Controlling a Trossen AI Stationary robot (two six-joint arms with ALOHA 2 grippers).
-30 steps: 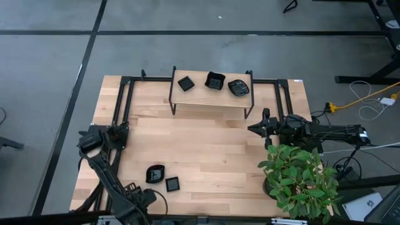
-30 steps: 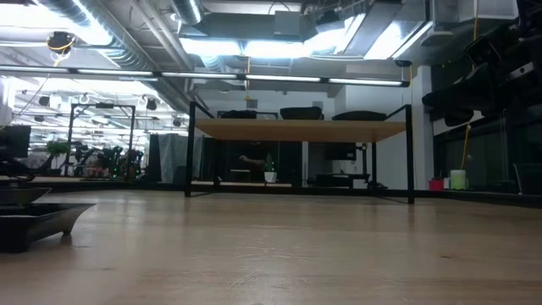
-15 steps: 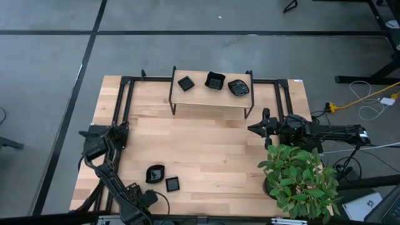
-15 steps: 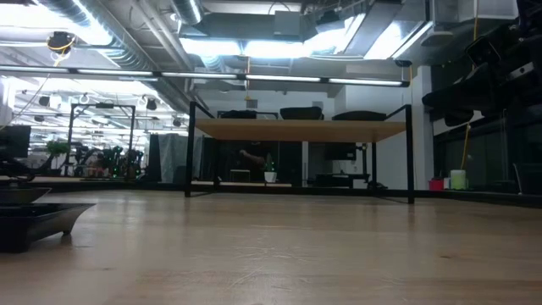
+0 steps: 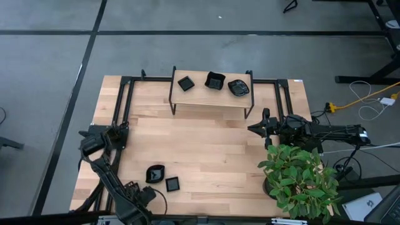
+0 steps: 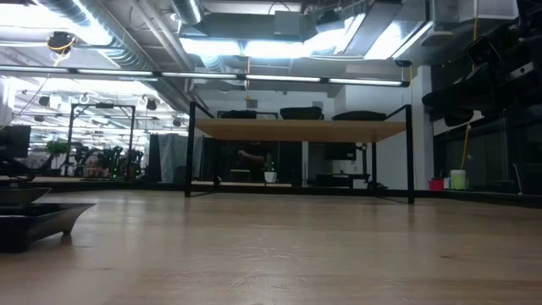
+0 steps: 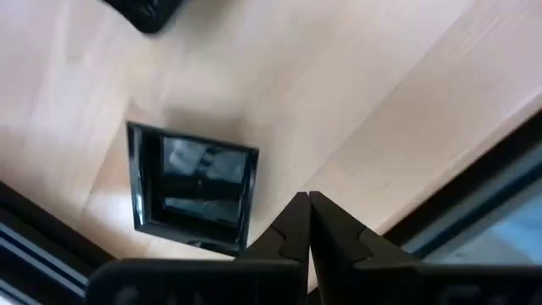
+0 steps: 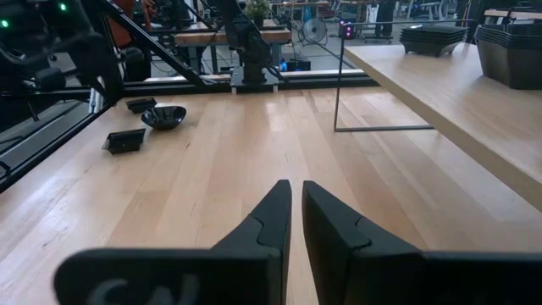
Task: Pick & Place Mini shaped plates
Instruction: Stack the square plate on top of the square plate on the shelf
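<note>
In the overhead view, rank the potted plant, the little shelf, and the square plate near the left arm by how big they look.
1. Little shelf and potted plant: close, hard to separate.
2. Square plate: clearly smallest.

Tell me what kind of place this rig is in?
Looks like a robotics lab or workshop: bare concrete floor, exposed ceiling ducts with strip lights, and more benches with equipment beyond the wooden table.

Light wooden bench [image 5: 206, 156] carries a black-framed raised shelf [image 5: 211, 100] at its far edge. Potted green plant [image 5: 297, 178] stands at the right near corner. Cables [image 5: 369, 100] lie on the grey floor [image 5: 187, 53].
</note>
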